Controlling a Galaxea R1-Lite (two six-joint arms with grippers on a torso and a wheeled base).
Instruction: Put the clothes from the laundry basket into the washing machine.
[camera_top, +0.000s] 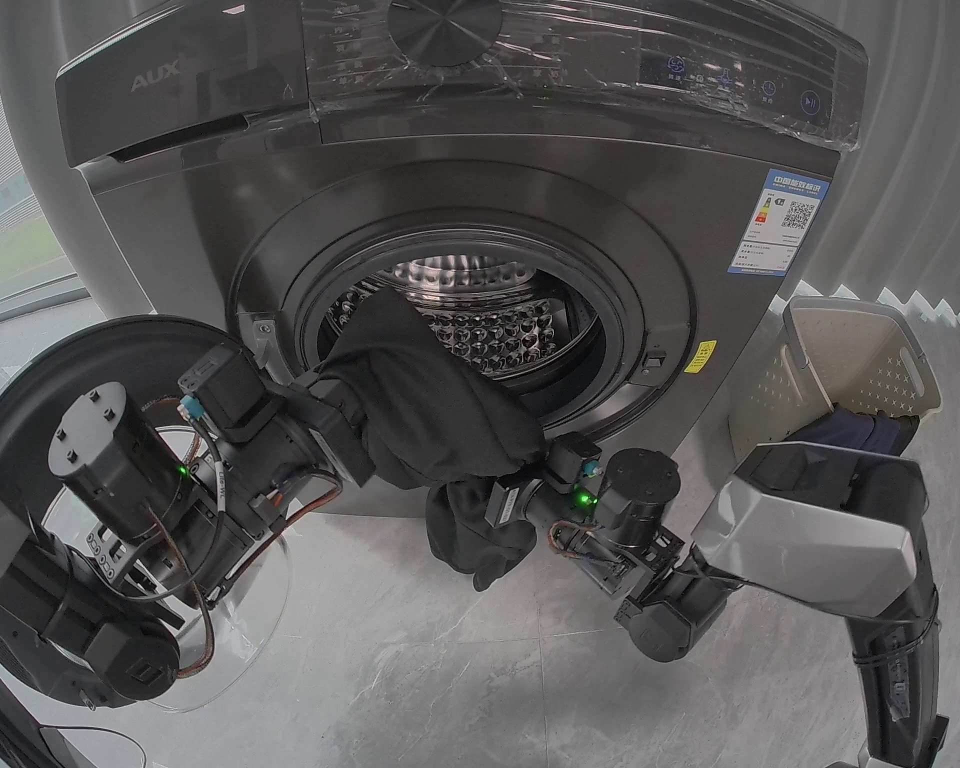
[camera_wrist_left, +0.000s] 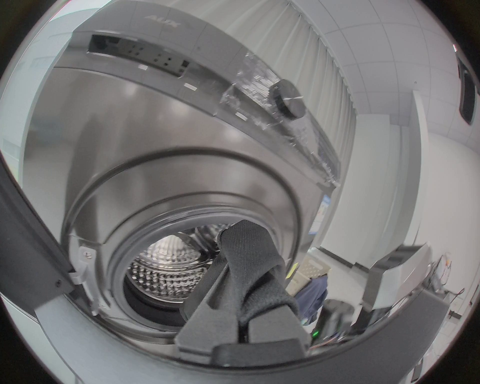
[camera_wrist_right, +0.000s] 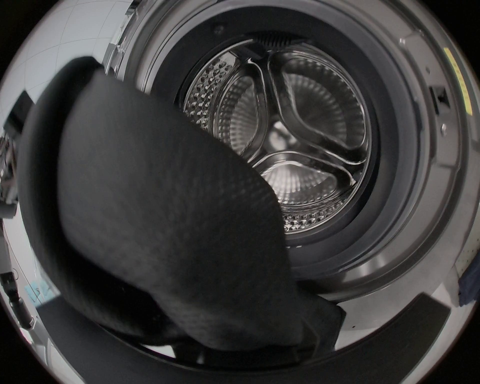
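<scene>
Head view: left gripper (camera_wrist_left: 244, 315) pinches a black knit garment (camera_top: 430, 400) at the grey metal washing machine (camera_top: 560, 200)'s open mouth; right gripper (camera_top: 510, 495) is closed on the cloth too.

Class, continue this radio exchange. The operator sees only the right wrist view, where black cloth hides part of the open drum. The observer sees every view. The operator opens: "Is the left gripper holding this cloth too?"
Observer: Yes. In its own wrist view the left gripper is shut on a fold of the black garment.
Operator: Is the whole cloth level with the opening?
Observer: No. In the head view its lower end hangs below the opening's rim, over the floor.
Operator: Is anything in the basket?
Observer: A dark blue garment lies in the laundry basket, which stands to the right of the washing machine.
</scene>
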